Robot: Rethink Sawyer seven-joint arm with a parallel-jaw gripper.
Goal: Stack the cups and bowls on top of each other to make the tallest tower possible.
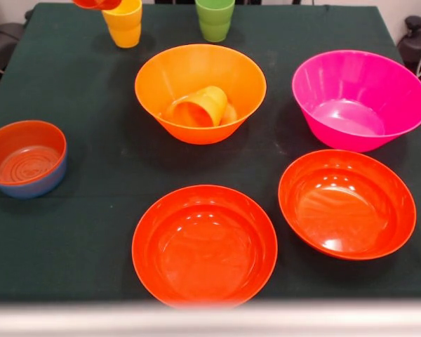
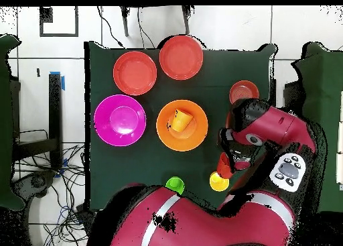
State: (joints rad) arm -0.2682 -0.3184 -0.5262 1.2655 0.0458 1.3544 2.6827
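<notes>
- My gripper (image 2: 226, 164) is over the yellow cup (image 1: 123, 23) at the table's (image 1: 70, 210) far left in the front view, with a red-orange cup (image 1: 97, 3) right at its tip; in that view only this cup's bottom edge shows at the top.
- My hand is clenched on the red-orange cup.
- Yellow cup looks like two nested, upright, near the back edge.
- Green cup (image 1: 215, 19) upright, right of the yellow one, apart from it.
- Orange bowl (image 1: 200, 91) mid table, with an orange cup (image 1: 198, 107) lying on its side inside, mouth toward the camera.
- Pink bowl (image 1: 359, 98) right of the orange bowl, not touching.
- Two wide red bowls in the front row: left red bowl (image 1: 204, 243) near the front edge, right red bowl (image 1: 346, 203) just beside it, below the pink one.
- Blue bowl (image 1: 27, 159) at the left edge, a small red bowl (image 1: 21, 154) nested inside it.
- No tall tower so far, only nested pairs.
</notes>
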